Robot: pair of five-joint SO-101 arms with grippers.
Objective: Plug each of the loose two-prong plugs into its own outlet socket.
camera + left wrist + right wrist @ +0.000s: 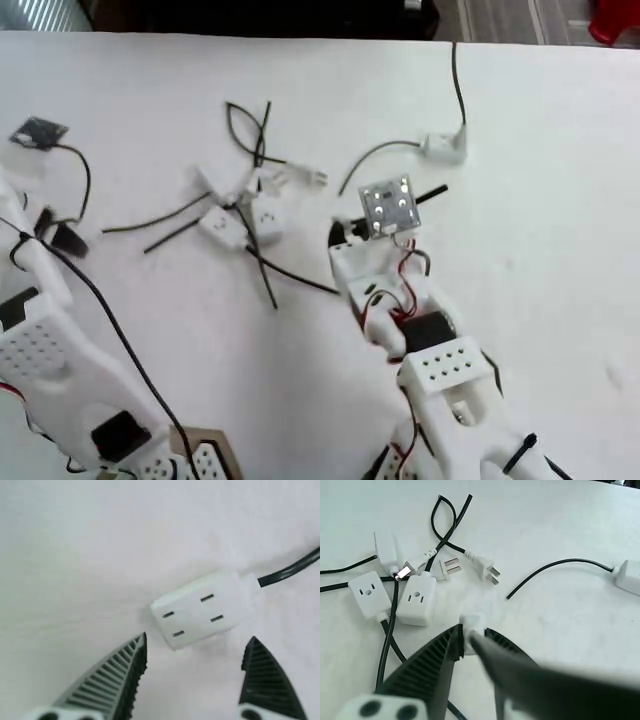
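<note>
White counter (560, 250) below: my right fingers (440, 655) clamp a white plug (470, 625), my left fingers (120, 675) gape near an outlet block (200, 612); a skewed grip could miss the slots.

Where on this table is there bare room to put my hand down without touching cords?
Bare: the table right of the lone socket and the right arm; also the near strip between it and the left arm. Crowded: the tangle of cords, plugs and sockets left of the right claw, which grips a plug.
</note>
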